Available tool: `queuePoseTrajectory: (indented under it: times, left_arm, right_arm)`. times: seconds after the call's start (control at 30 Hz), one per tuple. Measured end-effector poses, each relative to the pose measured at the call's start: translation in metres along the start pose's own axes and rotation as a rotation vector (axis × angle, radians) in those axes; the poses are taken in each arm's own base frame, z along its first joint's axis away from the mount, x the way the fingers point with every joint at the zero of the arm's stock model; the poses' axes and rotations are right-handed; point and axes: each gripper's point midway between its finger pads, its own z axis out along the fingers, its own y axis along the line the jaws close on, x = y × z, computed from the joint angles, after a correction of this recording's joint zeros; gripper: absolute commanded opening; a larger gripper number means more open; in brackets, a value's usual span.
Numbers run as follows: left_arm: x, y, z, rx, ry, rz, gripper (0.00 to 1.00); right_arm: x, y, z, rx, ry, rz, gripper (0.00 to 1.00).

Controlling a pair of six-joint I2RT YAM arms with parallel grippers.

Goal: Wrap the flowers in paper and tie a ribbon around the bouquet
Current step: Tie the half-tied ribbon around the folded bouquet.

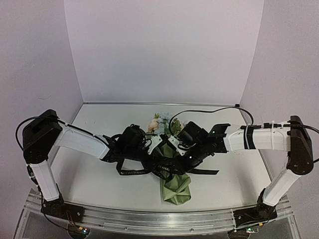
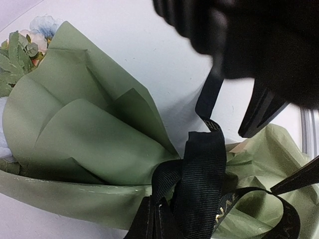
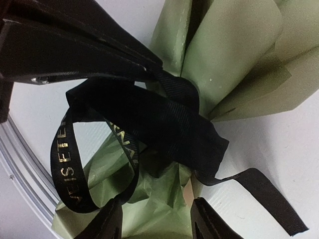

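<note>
Shows the bouquet (image 1: 177,189) lying flat at mid-bench (image 1: 99,174), long axis running from the far side toward the near edge, slanted a little rightward at the near end. Puts the flowers (image 1: 155,123) at the far end, pointing away, and the crumpled tail of olive paper (image 2: 89,139) at the near end. Finds the black ribbon (image 3: 164,114) wound around the waist, one lettered loop standing free and one loose end trailing on the bench. Has the left fingers (image 3: 75,50) pinched tight on the ribbon just beside the wrap. Sets the right fingers (image 3: 207,221) spread partway over the tail, holding nothing.
</note>
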Motion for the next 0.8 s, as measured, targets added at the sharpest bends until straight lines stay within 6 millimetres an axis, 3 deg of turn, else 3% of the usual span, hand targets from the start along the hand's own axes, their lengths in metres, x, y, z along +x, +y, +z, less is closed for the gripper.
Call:
queuePoseTrajectory:
  times: [0.6,0.8]
  left_arm:
    - [-0.007,-0.012,0.0,0.069,-0.028,0.016,0.01]
    - [-0.01,-0.025,0.0,0.122,-0.039,0.046,0.01]
  right_arm:
    - [-0.004,-0.006,0.0,0.012,-0.111,-0.121,0.44]
    - [-0.001,-0.009,-0.003,0.007,-0.182,-0.204,0.45]
